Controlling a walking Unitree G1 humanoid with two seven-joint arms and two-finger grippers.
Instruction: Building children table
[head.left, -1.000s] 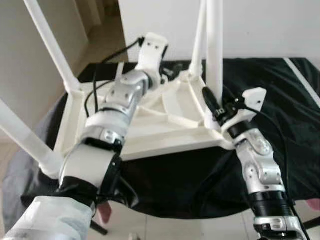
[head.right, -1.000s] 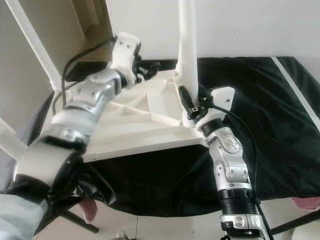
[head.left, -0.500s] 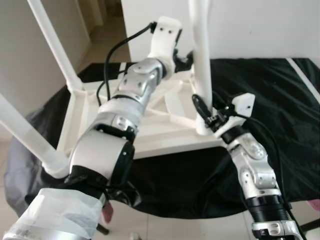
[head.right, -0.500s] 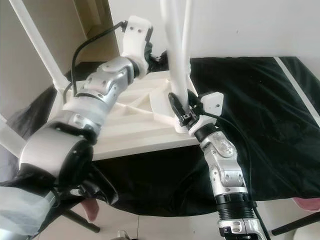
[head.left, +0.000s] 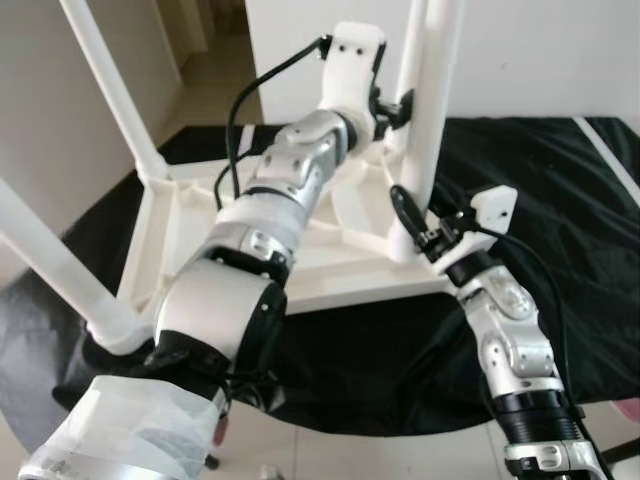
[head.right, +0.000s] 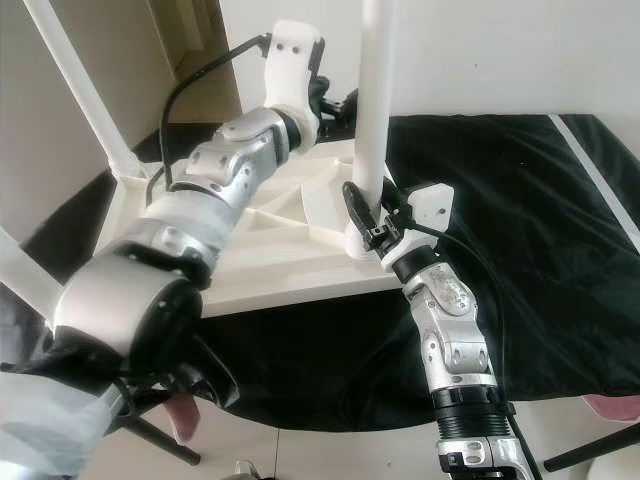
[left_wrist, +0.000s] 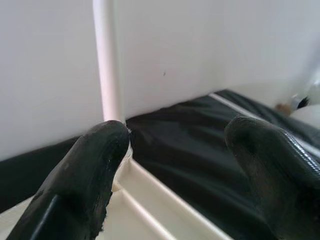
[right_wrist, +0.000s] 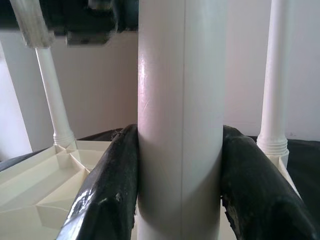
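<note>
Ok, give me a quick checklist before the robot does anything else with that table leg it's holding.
1. Right gripper grip on the near leg: ok, fingers clamp both sides near its base.
2. Leg upright in its corner socket: no, its lower end is free over the table top.
3. Leg fully seated: not yet.
4. Left gripper: ok, open, holding nothing, raised over the far side of the upturned table top.
5. Table top flat on the black cloth: ok.
6. Other legs fitted: ok, three more stand up.
</note>
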